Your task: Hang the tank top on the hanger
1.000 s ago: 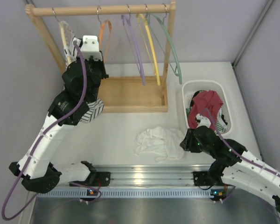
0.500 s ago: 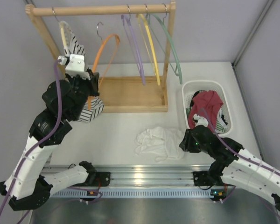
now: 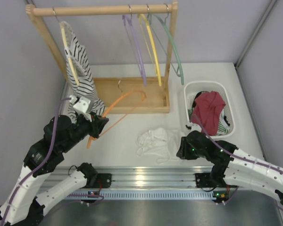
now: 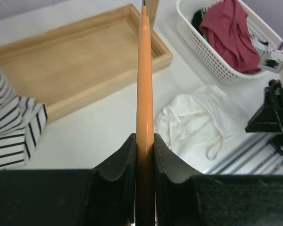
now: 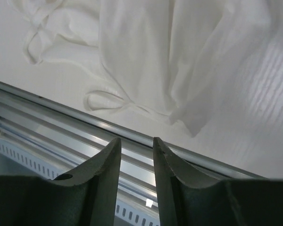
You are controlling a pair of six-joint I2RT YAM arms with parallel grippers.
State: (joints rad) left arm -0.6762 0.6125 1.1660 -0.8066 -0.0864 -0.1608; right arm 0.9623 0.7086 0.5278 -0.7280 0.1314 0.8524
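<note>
The orange hanger [image 3: 117, 109] is off the rack and held slantwise well above the table, its wire hook [image 3: 119, 85] over the wooden base. My left gripper [image 3: 97, 126] is shut on the hanger's lower end; in the left wrist view the orange bar [image 4: 144, 70] runs straight up from between the jaws [image 4: 144, 141]. The white tank top [image 3: 155, 141] lies crumpled on the table in front of the right arm, and shows in the left wrist view [image 4: 193, 122] too. My right gripper [image 5: 137, 143] hovers at its near edge [image 5: 146, 56], jaws a little apart, nothing between them.
A wooden rack [image 3: 102, 10] carries a striped top [image 3: 80, 70] on a pale hanger, plus purple [image 3: 134, 47], yellow [image 3: 152, 47] and green [image 3: 172, 47] hangers. Its base tray [image 3: 132, 106] lies behind. A white basket [image 3: 217, 87] holds a dark red garment [image 3: 207, 106]. A metal rail [image 3: 146, 176] lines the near edge.
My left arm lifted the orange hanger off the rod and swung it down and toward me over the table. The right gripper edged left toward the tank top and its jaws narrowed.
</note>
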